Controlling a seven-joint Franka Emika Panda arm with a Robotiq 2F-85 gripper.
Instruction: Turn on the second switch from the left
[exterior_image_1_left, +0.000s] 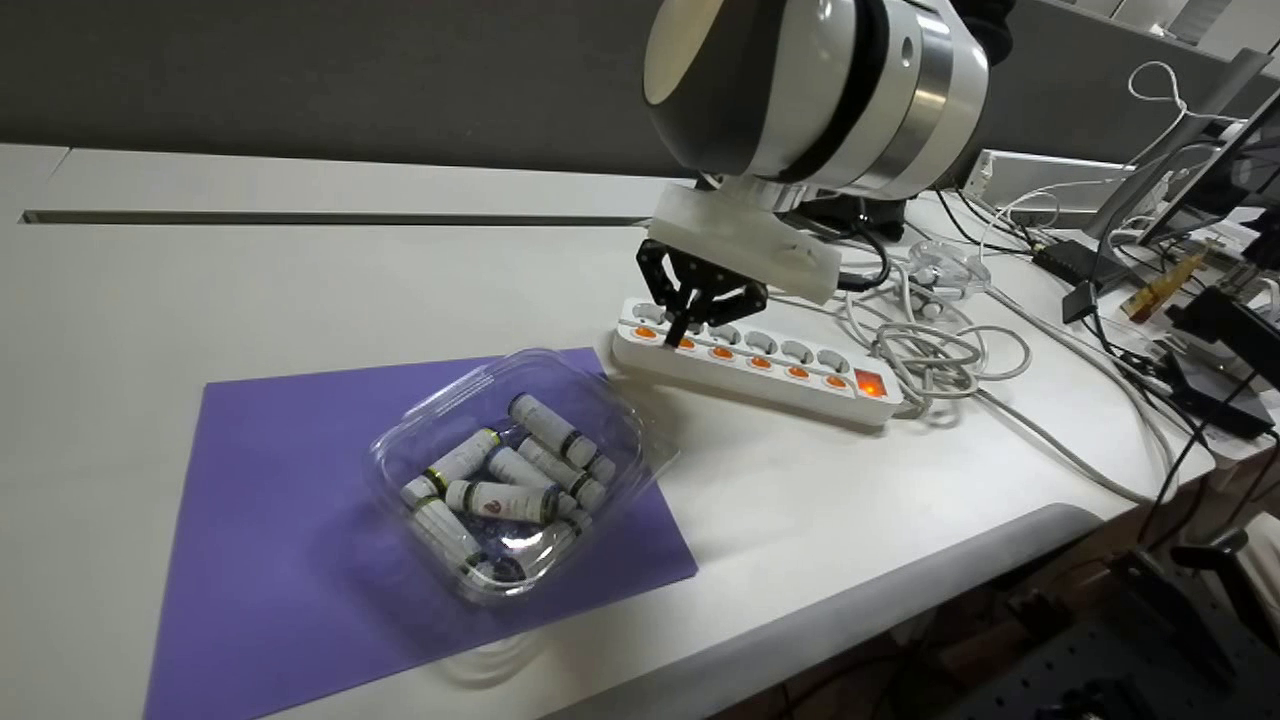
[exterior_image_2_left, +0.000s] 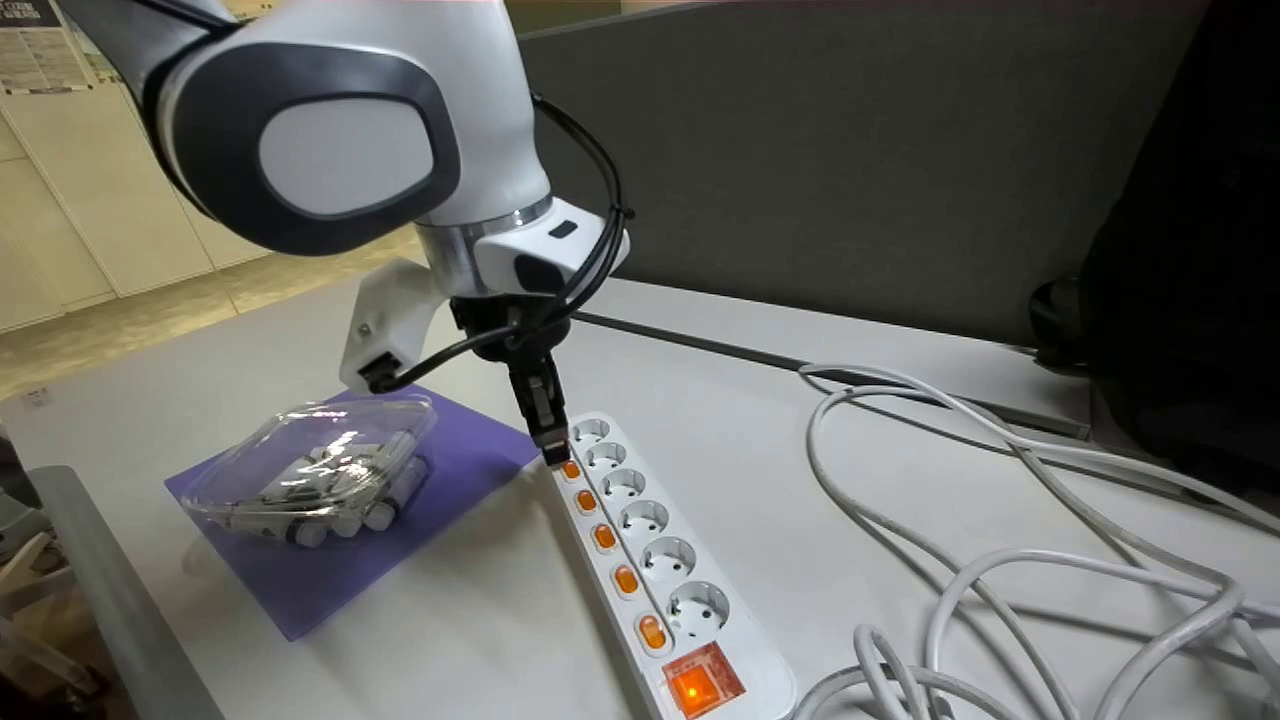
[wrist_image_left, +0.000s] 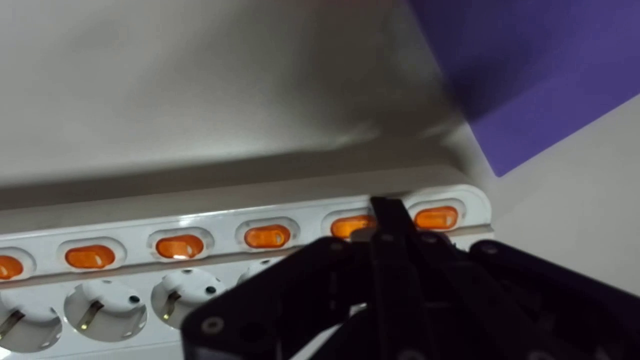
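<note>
A long white power strip (exterior_image_1_left: 742, 386) lies on the table, also in an exterior view (exterior_image_2_left: 745, 668) and the wrist view (wrist_image_left: 300, 192). It has a row of orange rocker switches. The second switch from the left (exterior_image_1_left: 687, 343) is partly covered by my gripper. It also shows in an exterior view (exterior_image_2_left: 571, 469) and in the wrist view (wrist_image_left: 349, 226), its right end hidden by a finger. My gripper (exterior_image_1_left: 677, 336) is shut and empty, pointing down; in the wrist view its fingertips (wrist_image_left: 387, 204) lie between the end switch (wrist_image_left: 436, 218) and the second. Contact cannot be told.
A lit red main switch (exterior_image_1_left: 870, 383) sits at the strip's far end. A clear plastic box (exterior_image_1_left: 640, 470) with several small bottles stands on a purple sheet (exterior_image_1_left: 270, 560) beside the strip. Grey cables (exterior_image_1_left: 930, 360) coil near the main-switch end. A dark partition (exterior_image_2_left: 850, 180) stands behind.
</note>
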